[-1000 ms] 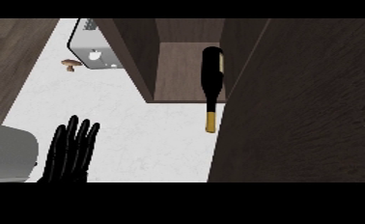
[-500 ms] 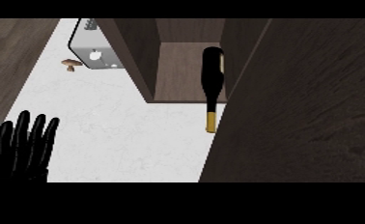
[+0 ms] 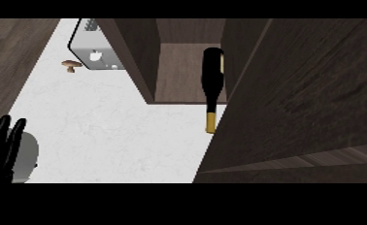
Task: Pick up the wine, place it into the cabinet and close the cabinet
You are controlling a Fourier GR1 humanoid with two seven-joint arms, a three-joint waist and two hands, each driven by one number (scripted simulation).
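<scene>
The wine bottle (image 3: 212, 81) is dark with a gold-capped neck. It lies on its side, its body on the cabinet's floor (image 3: 179, 73) and its neck sticking out over the white counter toward me. The cabinet's dark wooden door (image 3: 294, 103) fills the right of the view, swung partway across, its edge just beside the bottle's neck. My left hand (image 3: 10, 141) shows at the lower left edge, fingers straight and pointing up, far from the bottle and holding nothing. My right hand is hidden.
A grey toaster (image 3: 93, 52) stands at the back left beside the cabinet's side wall, with a small brown mushroom (image 3: 71, 65) next to it. A grey rounded object (image 3: 27, 158) lies under my left hand. A wooden wall runs along the upper left.
My left hand has moved left and down toward the view's edge, with less of it showing. The door covers a little more of the counter. The bottle has not moved.
</scene>
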